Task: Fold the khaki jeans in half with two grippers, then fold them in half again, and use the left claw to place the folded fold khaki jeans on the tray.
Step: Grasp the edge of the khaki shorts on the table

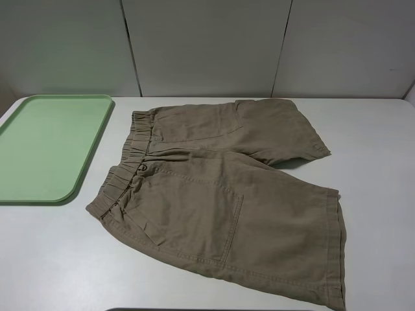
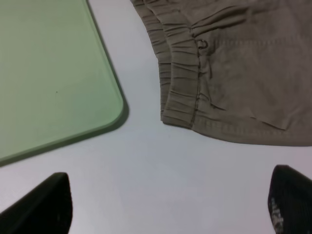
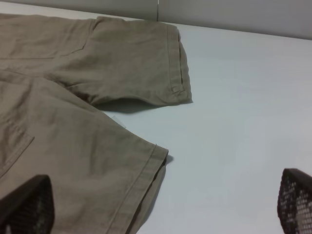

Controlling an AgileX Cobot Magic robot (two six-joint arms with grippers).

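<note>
Hovering at the near side of the khaki jeans [image 1: 220, 194], the left claw [image 2: 165, 209] shows just two dark fingertips [image 2: 44, 207] set far apart, gripping nothing, above bare white table [image 2: 146, 161] just short of the jeans' waistband [image 2: 180, 73] corner. The right gripper [image 3: 161, 204] hangs at the jeans' opposite, hem end. Its fingers [image 3: 297, 200] are likewise spread wide and hold nothing, one over the cloth of the near leg [image 3: 87, 161] and the other over bare table past that hem. The jeans lie flat and unfolded on the table, with a stitched patch pocket [image 1: 194, 217] facing up on the near leg and the gathered waistband bunched at one end. The far leg [image 1: 272, 129] lies just behind the near one, and the two hems splay slightly apart with a wedge of white table between them. Beside the jeans' waistband end, separated from it by a strip of table, sits the pale green tray [image 1: 45, 142]. Beyond the jeans' far leg rise grey wall panels [image 1: 207, 45].
</note>
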